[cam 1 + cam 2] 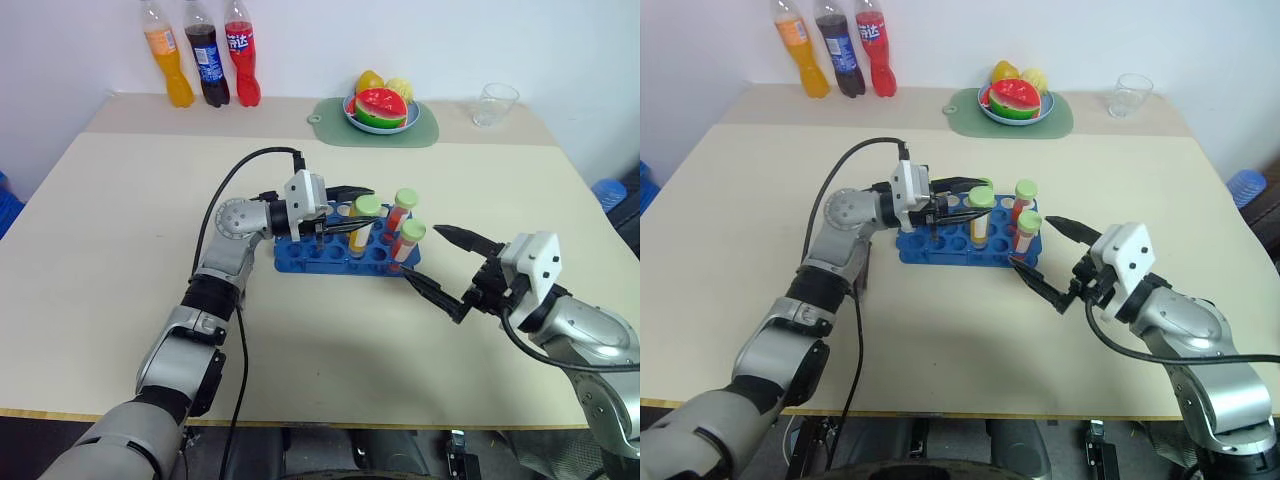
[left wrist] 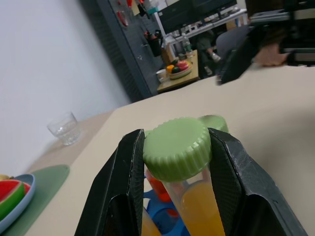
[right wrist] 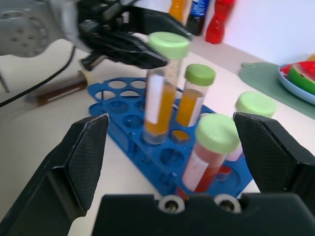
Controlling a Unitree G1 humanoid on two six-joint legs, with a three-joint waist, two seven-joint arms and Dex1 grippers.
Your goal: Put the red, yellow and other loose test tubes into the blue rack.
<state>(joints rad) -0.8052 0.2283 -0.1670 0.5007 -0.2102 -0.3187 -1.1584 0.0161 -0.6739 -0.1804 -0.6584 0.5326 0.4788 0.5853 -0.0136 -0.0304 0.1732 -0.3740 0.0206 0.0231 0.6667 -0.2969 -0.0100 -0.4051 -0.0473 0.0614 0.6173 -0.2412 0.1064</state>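
The left hand [image 1: 352, 196] gripped a yellow tube [image 1: 362, 222] standing in the blue rack [image 1: 300, 254]; the right hand [image 1: 441, 262] hung with fingers spread just beside the rack.

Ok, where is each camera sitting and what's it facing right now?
Head pair: above the table, looking forward and down; both arms, left gripper at the rack, right gripper open beside it.
Left wrist: along its fingers, clamped on a yellow tube, facing the glass.
Right wrist: between its open fingers, facing the rack, the tubes and the bottles.
Shared: both wrist views and the head pair show the gripped tube.
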